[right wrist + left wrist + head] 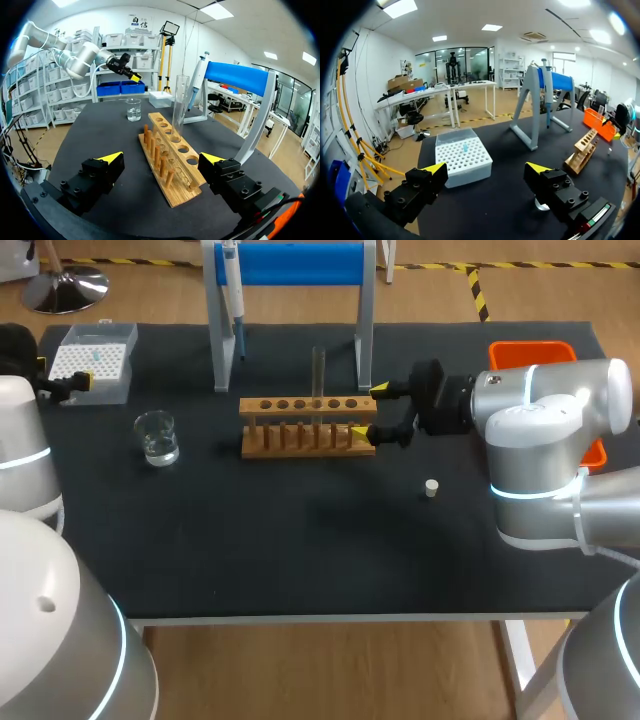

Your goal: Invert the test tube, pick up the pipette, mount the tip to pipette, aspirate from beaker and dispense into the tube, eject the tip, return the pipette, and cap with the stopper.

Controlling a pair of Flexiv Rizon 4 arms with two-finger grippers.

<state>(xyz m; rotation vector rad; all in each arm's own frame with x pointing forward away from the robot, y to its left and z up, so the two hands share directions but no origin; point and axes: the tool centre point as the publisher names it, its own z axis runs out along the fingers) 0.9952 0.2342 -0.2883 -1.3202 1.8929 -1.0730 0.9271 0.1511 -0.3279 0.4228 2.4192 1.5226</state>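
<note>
The test tube (pixel 319 373) is seen standing upright in one of the middle holes of the wooden rack (pixel 308 426), which is set near the middle of the black counter (pixel 300 550). The right arm (pixel 545 405) is brought in from the side at rack height, and the right jaws are held wide, one finger on each side of the rack's near end; in the right wrist view neither finger is seen touching the rack (pixel 169 165), and the tube (pixel 179 107) rises ahead of them. The pipette (pixel 232 290) is hung on the stand (pixel 290 264) with the blue crossbar, behind the rack. The tip box (pixel 95 360) is placed at the far left corner, and the left jaws are found just beside it, held wide with nothing between them; in the left wrist view the box (pixel 463 157) lies ahead of the fingers. The beaker (pixel 157 437), holding clear liquid, is set between the tip box and the rack. The stopper (pixel 431 488) is noted lying alone on the counter, in front of the rack's right end. An orange bin (pixel 540 348) is placed at the far right corner, partly hidden by the right arm.
</note>
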